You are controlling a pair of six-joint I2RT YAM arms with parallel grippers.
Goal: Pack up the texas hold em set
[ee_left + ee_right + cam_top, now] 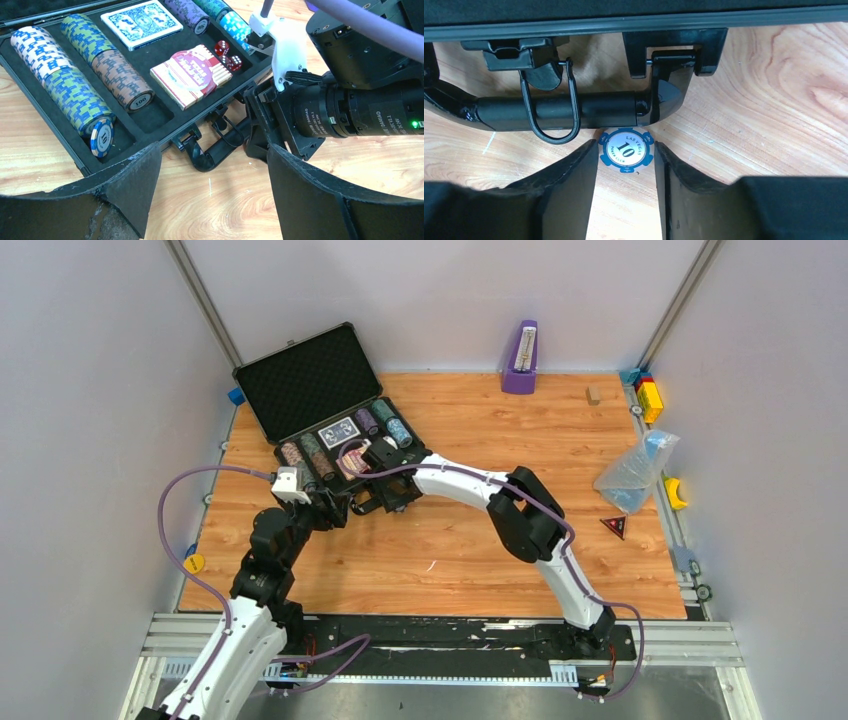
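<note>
Poker chip (626, 149) is flanked by the right gripper (625, 156), just below the briefcase handle (559, 110).
Jaws are half closed and a grip cannot be confirmed; the flat chip could be flicked away if squeezed off-centre.

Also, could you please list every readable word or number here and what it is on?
"10", "LAS VEGAS", "POKER CLUB": loose chip by the case handle.
"100": brown chip roll end.
"10": blue-green chip roll end.
Card decks, motor label: too small to read.
</note>
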